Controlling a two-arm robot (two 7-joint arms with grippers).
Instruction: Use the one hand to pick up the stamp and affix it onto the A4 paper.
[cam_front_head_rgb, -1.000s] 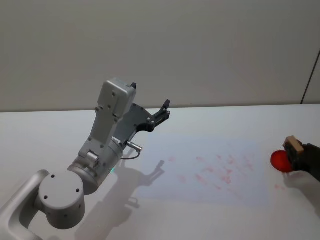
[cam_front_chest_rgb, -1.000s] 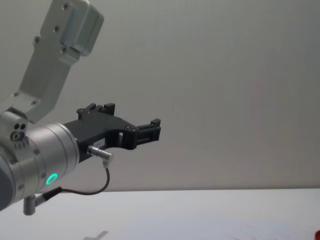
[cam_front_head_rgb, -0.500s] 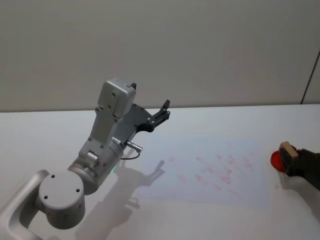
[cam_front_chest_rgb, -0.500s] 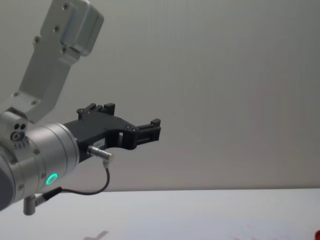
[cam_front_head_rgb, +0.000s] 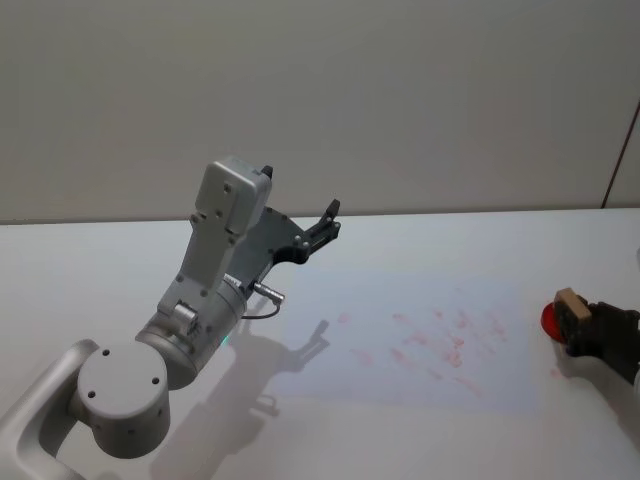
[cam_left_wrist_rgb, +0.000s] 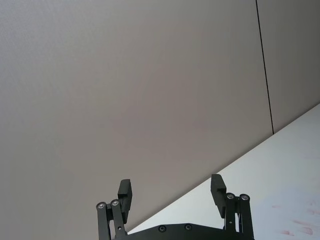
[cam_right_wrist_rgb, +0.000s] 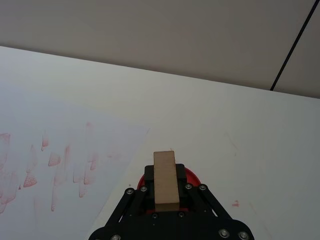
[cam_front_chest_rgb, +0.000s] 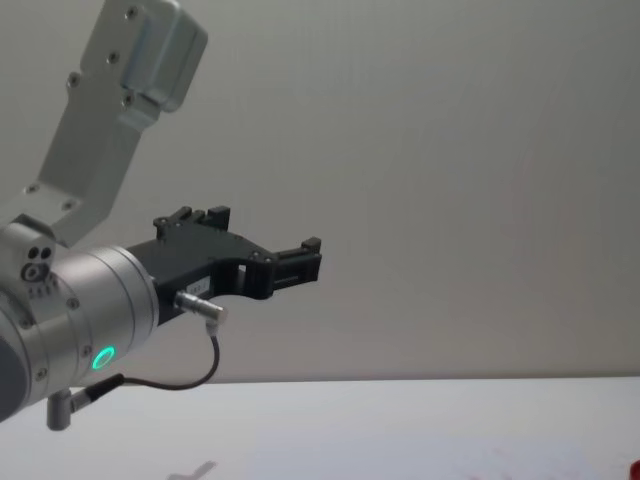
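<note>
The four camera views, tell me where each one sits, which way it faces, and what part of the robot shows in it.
Head view: high up, looking down at the table; the raised left gripper and the right gripper holding the stamp.
Chest view: low, facing forward at the wall; left arm, large.
Left wrist view: behind the left gripper's open fingers, aimed at the wall.
Right wrist view: behind the stamp, over a red pad, facing the A4 paper.
Shared: head and right wrist views both show stamp, pad and paper.
</note>
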